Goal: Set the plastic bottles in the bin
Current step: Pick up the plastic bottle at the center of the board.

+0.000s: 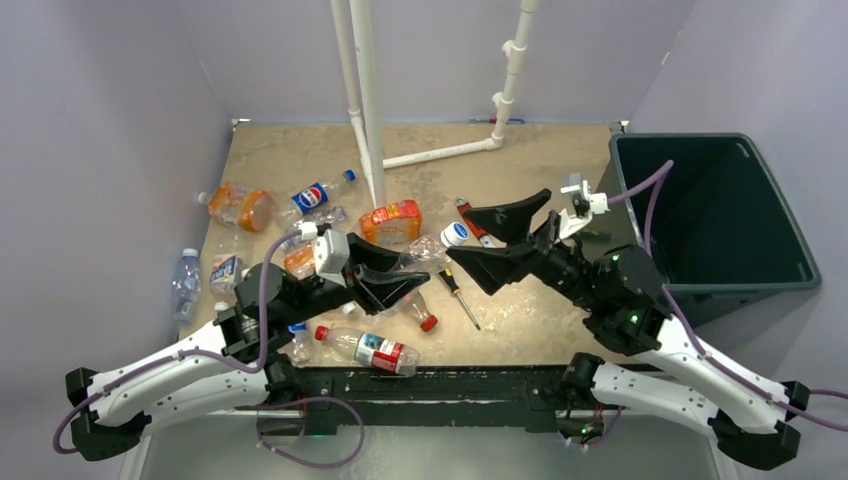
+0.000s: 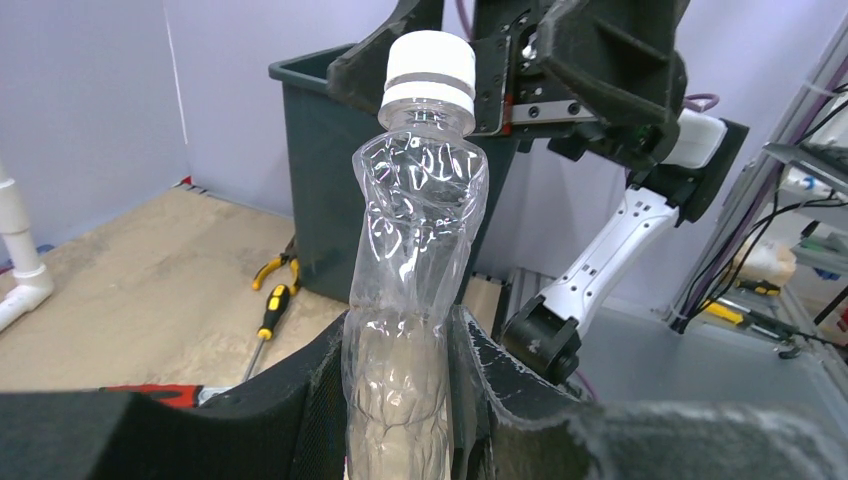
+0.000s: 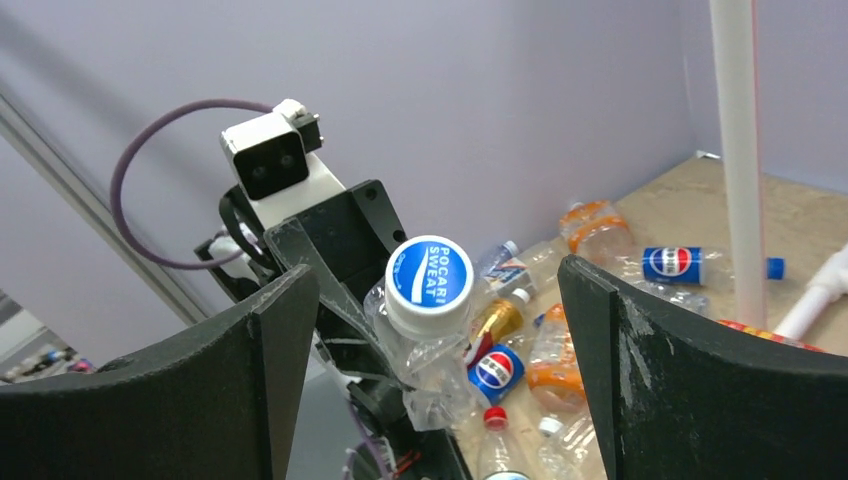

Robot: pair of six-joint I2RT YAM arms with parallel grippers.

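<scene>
Tan tabletop [image 1: 560, 160] within lilac walls: crumpled clear Pocari Sweat bottle [image 2: 415, 230], body pinched by the left gripper [image 2: 400, 370], cap raised between wide-apart jaws of the right gripper [image 1: 459, 236], dark green bin [image 1: 730, 210] well apart at right; risk: an early left release would likely drop it.

bin [image 1: 700, 141] right of table [image 1: 560, 170], bottles [image 1: 240, 207] scattered left

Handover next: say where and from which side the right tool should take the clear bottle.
Grip the clear bottle at its neck, under the cap, coming from the cap end. The left tool clamps the lower body, so only that end is free; the right tool stands open facing it.
</scene>
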